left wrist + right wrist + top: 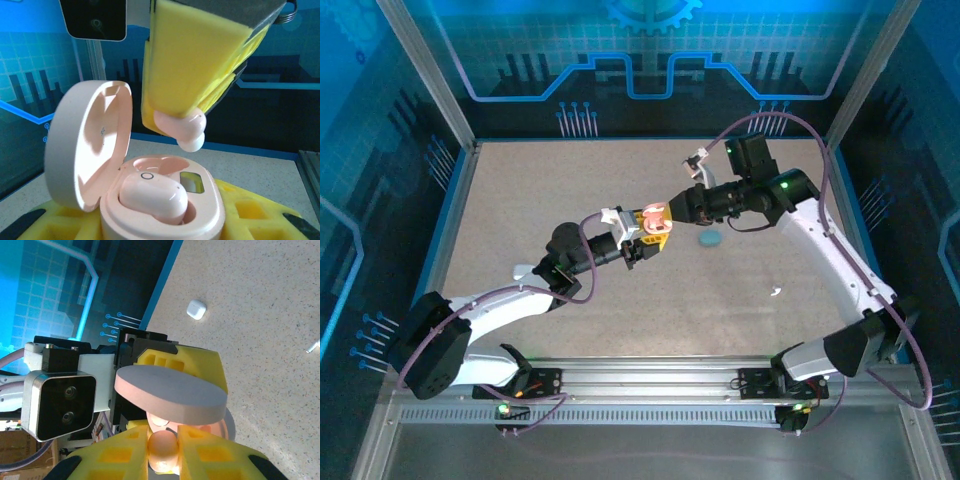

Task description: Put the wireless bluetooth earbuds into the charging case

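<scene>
The right gripper (pixel 162 456) pinches a pink earbud (pixel 182 131) between its yellow pads (pixel 215 460). It hangs at about one o'clock from the seated earbud (pixel 152 195) in the open charging case (pixel 212 202). The left gripper (pixel 650 240) appears clamped around that case, though its fingertips are mostly hidden.
</scene>
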You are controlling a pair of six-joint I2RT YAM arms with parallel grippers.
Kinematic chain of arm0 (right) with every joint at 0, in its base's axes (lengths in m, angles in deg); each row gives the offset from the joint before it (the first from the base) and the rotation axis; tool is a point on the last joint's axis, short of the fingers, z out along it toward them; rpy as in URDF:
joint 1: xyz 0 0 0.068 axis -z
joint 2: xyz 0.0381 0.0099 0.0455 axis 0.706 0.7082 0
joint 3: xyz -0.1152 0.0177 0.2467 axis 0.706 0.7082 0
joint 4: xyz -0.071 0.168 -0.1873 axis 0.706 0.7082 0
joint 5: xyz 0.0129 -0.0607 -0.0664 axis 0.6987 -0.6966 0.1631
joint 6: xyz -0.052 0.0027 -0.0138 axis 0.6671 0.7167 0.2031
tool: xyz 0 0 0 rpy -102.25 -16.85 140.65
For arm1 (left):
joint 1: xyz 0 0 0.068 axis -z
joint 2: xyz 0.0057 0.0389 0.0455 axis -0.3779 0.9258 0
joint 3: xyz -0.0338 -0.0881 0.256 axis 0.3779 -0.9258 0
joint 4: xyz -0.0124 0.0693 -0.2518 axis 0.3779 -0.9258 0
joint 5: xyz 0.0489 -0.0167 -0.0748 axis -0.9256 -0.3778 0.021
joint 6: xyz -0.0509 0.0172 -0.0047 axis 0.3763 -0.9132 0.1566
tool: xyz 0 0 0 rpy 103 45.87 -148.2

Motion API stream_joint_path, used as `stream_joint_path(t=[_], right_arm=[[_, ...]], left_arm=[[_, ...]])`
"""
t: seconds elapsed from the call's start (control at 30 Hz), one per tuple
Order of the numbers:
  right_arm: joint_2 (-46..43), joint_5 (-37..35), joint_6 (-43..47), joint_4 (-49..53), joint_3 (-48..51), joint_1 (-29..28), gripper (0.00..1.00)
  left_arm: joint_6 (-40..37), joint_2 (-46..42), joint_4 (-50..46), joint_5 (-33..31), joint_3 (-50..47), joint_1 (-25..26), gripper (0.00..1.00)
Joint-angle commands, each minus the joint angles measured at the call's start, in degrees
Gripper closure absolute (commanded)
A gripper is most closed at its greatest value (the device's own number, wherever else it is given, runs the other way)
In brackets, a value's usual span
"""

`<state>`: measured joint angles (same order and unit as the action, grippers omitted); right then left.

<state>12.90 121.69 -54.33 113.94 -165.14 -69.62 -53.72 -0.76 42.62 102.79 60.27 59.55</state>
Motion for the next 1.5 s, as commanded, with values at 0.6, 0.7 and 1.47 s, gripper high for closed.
stream_joint_path(t=[0.6,0.7,1.47], right_arm=[[2.3,-5.6,2.6,3.2,-1.7,-1.3,0.73],[2.4,-6.0,2.8,3.5,-2.0,-1.5,0.72],[-0.6,-7.2,2.2,2.6,-3.6,-1.3,0.55]], left_arm=[[2.5,-1.0,3.2,2.8,0.1,0.4,0.63],[2.5,-1.0,3.2,2.8,0.1,0.4,0.64],[2.0,-1.3,2.4,2.3,-0.1,0.4,0.63]])
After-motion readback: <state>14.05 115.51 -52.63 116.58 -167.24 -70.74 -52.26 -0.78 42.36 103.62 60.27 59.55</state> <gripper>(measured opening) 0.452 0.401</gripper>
